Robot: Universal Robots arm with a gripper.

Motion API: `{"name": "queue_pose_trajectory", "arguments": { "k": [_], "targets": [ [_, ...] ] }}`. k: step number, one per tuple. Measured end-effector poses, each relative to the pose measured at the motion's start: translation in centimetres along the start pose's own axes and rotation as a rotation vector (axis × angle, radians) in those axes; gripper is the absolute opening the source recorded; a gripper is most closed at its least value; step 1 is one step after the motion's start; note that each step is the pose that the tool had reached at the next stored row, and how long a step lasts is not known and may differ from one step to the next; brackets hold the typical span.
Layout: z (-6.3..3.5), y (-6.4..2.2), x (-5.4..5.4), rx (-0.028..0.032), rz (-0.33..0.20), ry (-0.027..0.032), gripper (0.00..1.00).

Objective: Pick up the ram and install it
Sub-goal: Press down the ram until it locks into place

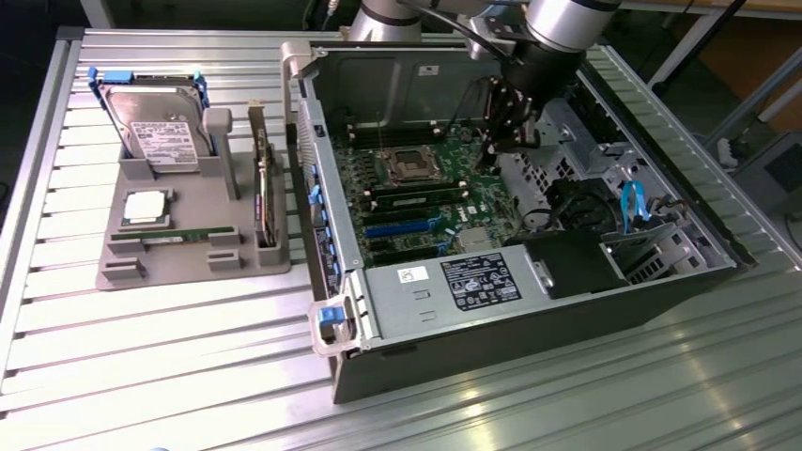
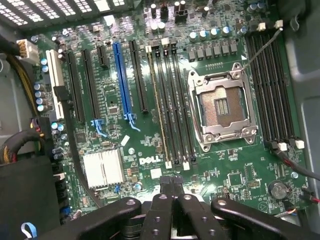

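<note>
With the fingers (image 2: 171, 192) pressed together and nothing between them, I have the gripper (image 1: 512, 132) hanging inside the open computer case (image 1: 527, 319), above the motherboard (image 1: 426, 193). Through the wrist camera the closed gripper (image 2: 171, 186) sits just off the end of the bank of memory slots (image 2: 170, 110) that runs beside the empty processor socket (image 2: 220, 107). One slot in that bank, the one farthest from the socket, carries a thin strip along its length; I cannot tell whether that is a seated module. A second bank of slots (image 2: 272, 95) lies on the other side of the socket, and the blue expansion slot (image 2: 121, 82) lies beyond the first bank, away from the socket.

The ram (image 1: 186, 235) stands on its long edge in its groove on the grey parts holder (image 1: 188, 268), well apart from the case, on the exterior view's left. On that same holder I see the hard drive (image 1: 157, 127) propped at the far end, the square silver processor (image 1: 146, 207) between drive and ram, and a tall card (image 1: 265, 193) standing on edge at the side nearest the case. Holder and case both rest on the slatted metal table (image 1: 150, 376).
</note>
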State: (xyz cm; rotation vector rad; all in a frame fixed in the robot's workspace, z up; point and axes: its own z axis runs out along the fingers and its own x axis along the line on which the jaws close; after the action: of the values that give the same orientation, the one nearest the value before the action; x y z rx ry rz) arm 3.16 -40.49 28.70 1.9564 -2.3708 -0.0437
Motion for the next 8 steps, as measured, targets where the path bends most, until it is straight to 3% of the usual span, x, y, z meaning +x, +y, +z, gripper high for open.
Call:
{"name": "queue_pose_trajectory", "arguments": {
  "k": [8],
  "targets": [
    [0.00,0.00,0.00,-0.0042,0.124,-0.0080,0.09]
  ]
}}
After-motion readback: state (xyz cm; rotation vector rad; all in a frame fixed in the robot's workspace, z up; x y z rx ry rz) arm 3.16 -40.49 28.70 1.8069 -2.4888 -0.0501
